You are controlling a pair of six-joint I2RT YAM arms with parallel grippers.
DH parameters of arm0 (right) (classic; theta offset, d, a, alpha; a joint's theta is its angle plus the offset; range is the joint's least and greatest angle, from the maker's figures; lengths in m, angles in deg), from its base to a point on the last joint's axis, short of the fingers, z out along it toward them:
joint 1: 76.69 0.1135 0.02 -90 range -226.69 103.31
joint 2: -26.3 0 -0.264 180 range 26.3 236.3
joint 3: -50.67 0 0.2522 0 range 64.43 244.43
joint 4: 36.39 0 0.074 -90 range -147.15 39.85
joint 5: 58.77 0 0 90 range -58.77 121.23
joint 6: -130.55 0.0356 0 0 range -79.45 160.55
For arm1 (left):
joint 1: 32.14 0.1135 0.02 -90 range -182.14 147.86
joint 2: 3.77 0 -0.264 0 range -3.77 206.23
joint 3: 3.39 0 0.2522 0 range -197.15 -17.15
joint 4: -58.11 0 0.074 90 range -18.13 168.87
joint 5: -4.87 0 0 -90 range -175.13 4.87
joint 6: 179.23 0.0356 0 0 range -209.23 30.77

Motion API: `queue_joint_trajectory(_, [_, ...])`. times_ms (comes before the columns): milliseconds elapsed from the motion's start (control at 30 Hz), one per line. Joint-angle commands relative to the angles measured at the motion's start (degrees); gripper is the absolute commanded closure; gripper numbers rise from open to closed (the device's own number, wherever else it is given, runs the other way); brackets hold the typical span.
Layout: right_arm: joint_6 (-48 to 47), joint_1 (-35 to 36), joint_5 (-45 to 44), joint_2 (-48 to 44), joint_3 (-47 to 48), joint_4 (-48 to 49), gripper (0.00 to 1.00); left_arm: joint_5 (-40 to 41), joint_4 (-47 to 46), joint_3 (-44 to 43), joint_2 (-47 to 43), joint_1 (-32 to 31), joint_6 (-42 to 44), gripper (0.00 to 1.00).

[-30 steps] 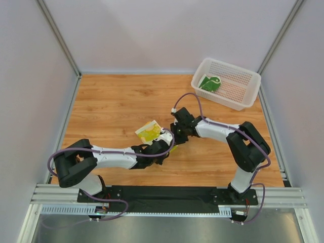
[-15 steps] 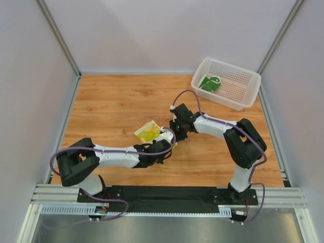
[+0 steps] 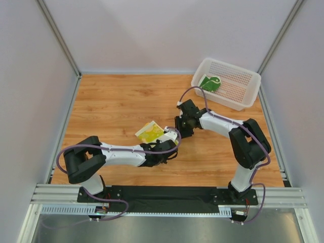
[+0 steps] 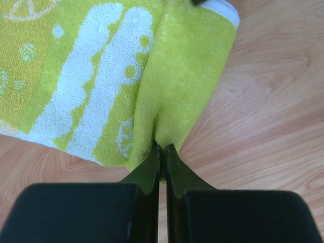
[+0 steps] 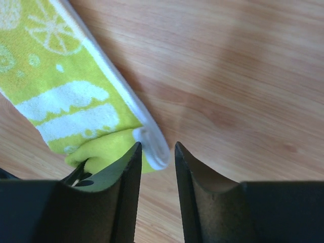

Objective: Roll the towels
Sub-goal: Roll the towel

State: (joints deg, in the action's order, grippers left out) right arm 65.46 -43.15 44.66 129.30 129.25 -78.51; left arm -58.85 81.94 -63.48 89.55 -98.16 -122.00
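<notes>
Top external view: the green towel (image 3: 209,83) sits as a compact bundle in the white basket (image 3: 244,103) out at 1 o'clock, so that one looks dealt with, though I can't tell whether it is properly rolled. The yellow towel (image 3: 148,132) is the live one. It lies near the middle of the wooden surface (image 3: 111,106), a touch toward 6 o'clock, with both arms meeting at its 3 o'clock side. On the left wrist camera the left hand (image 4: 162,150) is clamped tight on a raised lime-green fold, and the cloth fans away toward 11 o'clock. On the right wrist camera the right hand (image 5: 157,148) has its fingers parted and grips nothing, with the towel's white-hemmed corner right at the gap between its tips. I see no tight roll yet, only one turned-over edge, so I'd call this roughly halfway, with the second towel's roll barely begun. It is thin, soft terry, lime and cream-yellow with white blobs and little lemon-slice drawings, and it is limp enough to crease wherever it is pinched.
</notes>
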Motion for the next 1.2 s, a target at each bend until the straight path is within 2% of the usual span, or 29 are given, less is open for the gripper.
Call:
queue_joint_trajectory(0, [-2.3,-2.3,-3.9,-4.4,1.5,-4.2,0.65,-8.3,12.7,1.5,2.2,-0.7,-2.6,1.0])
queue_joint_trajectory(67, [-2.7,-3.6,-4.5,-5.3,1.5,-5.2,0.54,-9.8,15.0,0.5,2.0,-0.6,-2.9,1.0])
queue_joint_trajectory(133, [-2.7,-4.9,-5.6,-6.8,1.7,-6.9,0.47,-11.2,16.1,-1.0,1.6,-0.7,-2.9,1.0])
queue_joint_trajectory(367, [-2.0,-6.6,-10.4,-12.0,2.4,-12.7,0.39,-14.6,20.5,-5.0,0.1,-0.6,-4.3,1.0])
queue_joint_trajectory(567, [-0.1,-6.6,-8.4,-17.7,-0.6,-13.8,0.36,-20.7,23.0,-10.4,-1.7,-0.2,-6.6,1.0])
queue_joint_trajectory(767, [0.4,-6.6,-5.3,-22.9,-5.4,-12.9,0.36,-28.7,21.5,-11.3,-5.3,3.3,-10.9,1.0])
queue_joint_trajectory(1067, [0.4,-6.6,-1.7,-26.0,-8.1,-13.2,0.36,-43.3,11.7,-3.2,-10.4,13.5,-20.8,1.0])
queue_joint_trajectory(1167, [0.3,-6.7,0.5,-26.4,-8.7,-12.3,0.36,-48.0,7.2,1.0,-11.9,17.0,-27.1,1.0])
